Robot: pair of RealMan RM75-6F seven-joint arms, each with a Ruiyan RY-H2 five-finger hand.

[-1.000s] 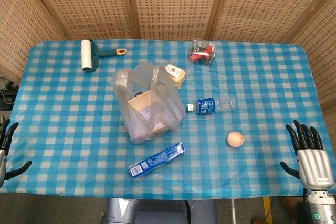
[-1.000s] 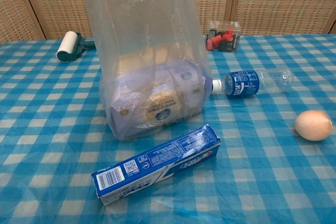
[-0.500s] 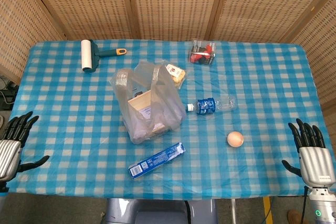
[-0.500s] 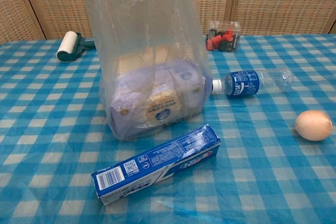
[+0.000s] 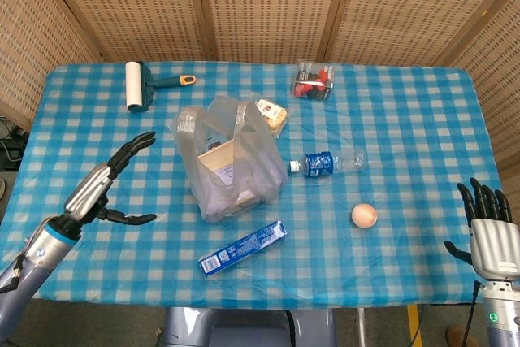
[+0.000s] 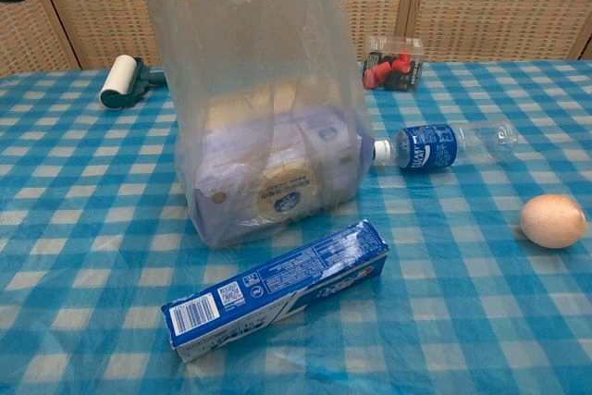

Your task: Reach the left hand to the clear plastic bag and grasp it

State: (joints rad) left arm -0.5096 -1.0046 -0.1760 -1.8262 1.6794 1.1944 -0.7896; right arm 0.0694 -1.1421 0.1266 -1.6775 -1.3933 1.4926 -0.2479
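Nearest the camera in the head view, at the lower right corner, the right hand (image 5: 490, 233) stands upright off the table's edge, fingers apart and holding nothing. At the lower left, the left hand (image 5: 104, 185) hangs over the blue checked table (image 5: 422, 144), fingers spread wide and empty, its palm turned toward the clear plastic bag (image 5: 230, 156), which it does not touch. Low in the middle of the frame lies a blue toothpaste box (image 5: 242, 247); to its right, an egg (image 5: 364, 215). The bag stands at the centre with boxed goods inside. Just right of it a water bottle (image 5: 327, 162) lies on its side. Toward the top, a lint roller (image 5: 140, 84) lies at the upper left, and a clear box of red items (image 5: 314, 83) sits at upper centre.
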